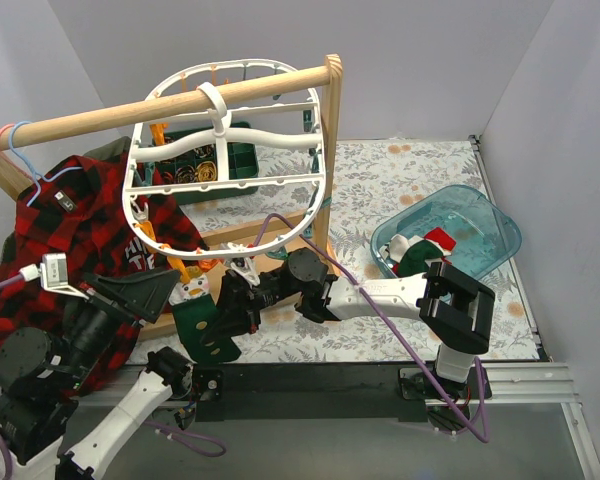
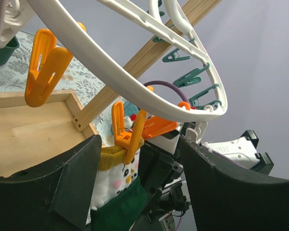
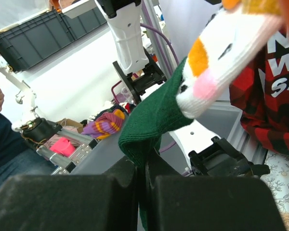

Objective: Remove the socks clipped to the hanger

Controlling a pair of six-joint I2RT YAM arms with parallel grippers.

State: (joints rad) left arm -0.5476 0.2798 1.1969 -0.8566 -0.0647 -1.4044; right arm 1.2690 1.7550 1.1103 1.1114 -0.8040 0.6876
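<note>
Plainly, the move turns on 1 sock (image 1: 202, 325), which hangs from an orange clip (image 2: 127, 134) on the near rim of the white hanger (image 1: 140, 215). Its long axis runs straight down: gold cuff in the clip, white face-patterned band below it, green foot lowest.

The right gripper (image 3: 145, 168) reaches in from the right and is pinched tight on the green foot, so the clip lies directly above its grasp. The left gripper (image 2: 137, 144) comes from the near left. Its fingers are spread wide on either side of the cuff and clip, and they look clear of both.

Both arms are at the sock, the right one lower on the fabric and the left one level with the clip. Judging from that, a pull downward and toward the near edge along the sock's length should free it (if the clip's bite is light). Otherwise the left fingers are placed to squeeze the clip.

Other socks (image 1: 420, 250) lie in the blue bin (image 1: 495, 235) on the right.

For writing, the plaid shirt (image 3: 274, 106) carries large white letters, and the right wrist view shows N, W and S cut off at the frame edge. The white housing of the right arm (image 2: 231, 149) bears small print too fine to read.
</note>
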